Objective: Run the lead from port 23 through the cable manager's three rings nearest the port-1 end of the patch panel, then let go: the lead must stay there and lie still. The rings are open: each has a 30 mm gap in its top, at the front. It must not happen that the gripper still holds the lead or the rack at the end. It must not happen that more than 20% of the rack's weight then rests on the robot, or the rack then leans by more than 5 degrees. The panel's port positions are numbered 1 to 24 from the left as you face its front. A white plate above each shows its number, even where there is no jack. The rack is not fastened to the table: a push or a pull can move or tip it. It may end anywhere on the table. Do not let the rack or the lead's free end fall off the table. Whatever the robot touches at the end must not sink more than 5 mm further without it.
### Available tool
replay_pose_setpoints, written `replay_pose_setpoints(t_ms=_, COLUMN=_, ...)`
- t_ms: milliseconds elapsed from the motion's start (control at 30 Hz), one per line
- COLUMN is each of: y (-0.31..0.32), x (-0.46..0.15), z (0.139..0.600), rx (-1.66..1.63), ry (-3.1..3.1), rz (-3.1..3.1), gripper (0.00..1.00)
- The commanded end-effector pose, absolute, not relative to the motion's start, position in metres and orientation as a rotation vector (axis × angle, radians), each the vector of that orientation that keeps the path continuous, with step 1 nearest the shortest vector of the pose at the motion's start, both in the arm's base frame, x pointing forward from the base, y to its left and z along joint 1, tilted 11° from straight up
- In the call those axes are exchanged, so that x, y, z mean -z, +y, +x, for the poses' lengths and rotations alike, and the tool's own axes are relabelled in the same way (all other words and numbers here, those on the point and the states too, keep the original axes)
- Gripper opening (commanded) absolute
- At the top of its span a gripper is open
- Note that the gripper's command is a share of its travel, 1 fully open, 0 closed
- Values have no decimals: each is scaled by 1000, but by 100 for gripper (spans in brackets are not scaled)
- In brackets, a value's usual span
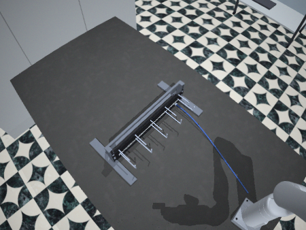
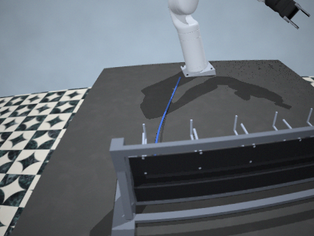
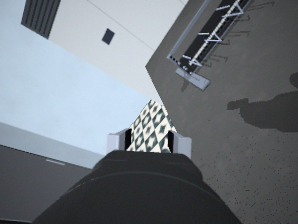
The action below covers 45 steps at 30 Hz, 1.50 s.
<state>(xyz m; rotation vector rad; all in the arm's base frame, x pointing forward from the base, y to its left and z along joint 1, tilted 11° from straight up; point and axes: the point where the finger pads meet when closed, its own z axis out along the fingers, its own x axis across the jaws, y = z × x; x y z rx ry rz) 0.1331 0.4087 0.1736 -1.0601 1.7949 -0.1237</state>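
Observation:
The grey rack with the black patch panel [image 1: 145, 120] stands in the middle of the dark table. Several white open rings stick out of its front; the three nearest the port-1 end [image 1: 144, 144] are at the lower left. The blue lead [image 1: 211, 143] leaves the panel at the far right end and lies in a gentle curve on the table, outside the rings. Its free end [image 1: 247, 191] lies near the arm's base. The lead also shows in the exterior view [image 2: 168, 106]. My gripper [image 2: 291, 10] is open and empty, high above the table and far from the lead. The wrist view shows its fingers apart.
The arm's base [image 1: 258, 211] stands near the middle of the table's short edge. The rack's flat feet [image 1: 113, 160] rest on the table at both ends. The rack shows far off in the wrist view [image 3: 210, 35]. The table edge runs close behind the lead's free end.

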Motion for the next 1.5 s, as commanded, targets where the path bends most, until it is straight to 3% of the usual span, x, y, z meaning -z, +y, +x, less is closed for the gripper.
replay_pose_setpoints(t_ms=0, y=409, x=-174, z=133, rx=122, ry=1795, rz=-1059, gripper=100)
replay_pose_setpoints(t_ms=867, y=403, x=-174, z=137, rx=127, ry=1818, rz=-1055, gripper=100)
replay_pose_setpoints(t_ms=1467, y=329, x=-169, z=171, rx=163, ry=2097, rz=-997, gripper=100)
